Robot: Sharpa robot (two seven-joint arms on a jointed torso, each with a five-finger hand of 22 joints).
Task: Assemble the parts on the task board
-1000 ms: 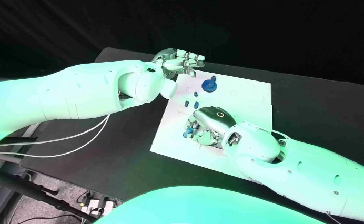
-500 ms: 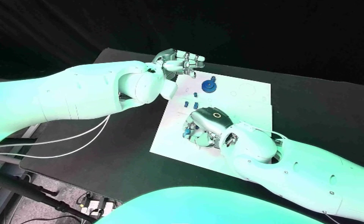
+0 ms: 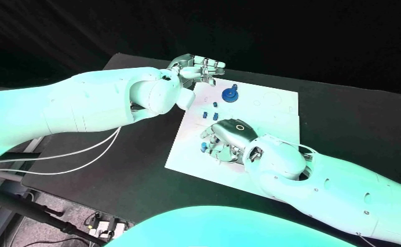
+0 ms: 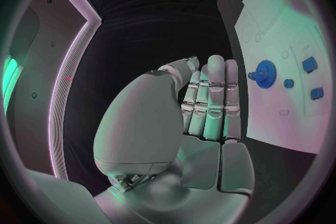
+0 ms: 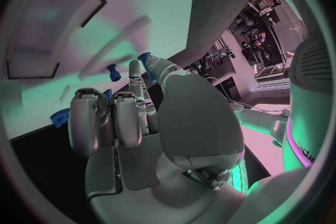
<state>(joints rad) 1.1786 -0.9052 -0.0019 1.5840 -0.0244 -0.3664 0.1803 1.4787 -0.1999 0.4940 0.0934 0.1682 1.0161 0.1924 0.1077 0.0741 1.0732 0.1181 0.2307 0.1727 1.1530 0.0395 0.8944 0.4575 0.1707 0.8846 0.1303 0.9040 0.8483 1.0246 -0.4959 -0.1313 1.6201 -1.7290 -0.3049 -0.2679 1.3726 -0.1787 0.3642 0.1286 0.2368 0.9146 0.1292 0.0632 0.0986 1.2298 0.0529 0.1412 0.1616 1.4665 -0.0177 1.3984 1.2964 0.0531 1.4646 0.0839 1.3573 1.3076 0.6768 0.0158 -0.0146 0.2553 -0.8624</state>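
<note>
Placing step, judged: right hand (image 3: 224, 141) lowered on task board (image 3: 280, 105), fingers curled around small blue part (image 3: 204, 147), grip unclear. Left hand (image 3: 197, 67) idle, fingers straight, together, empty. Next: let go, move away.

Black bench (image 3: 134, 142) carrying the white task board (image 3: 276, 105).

The task board lies flat near the middle of the bench, its edges turned at a slant to the bench's edges, with dark bench surface showing on every side of it. On the board lie small blue parts: a blue gear (image 3: 230, 94) toward the far side and small blue pieces (image 3: 214, 105) just beside it.
</note>
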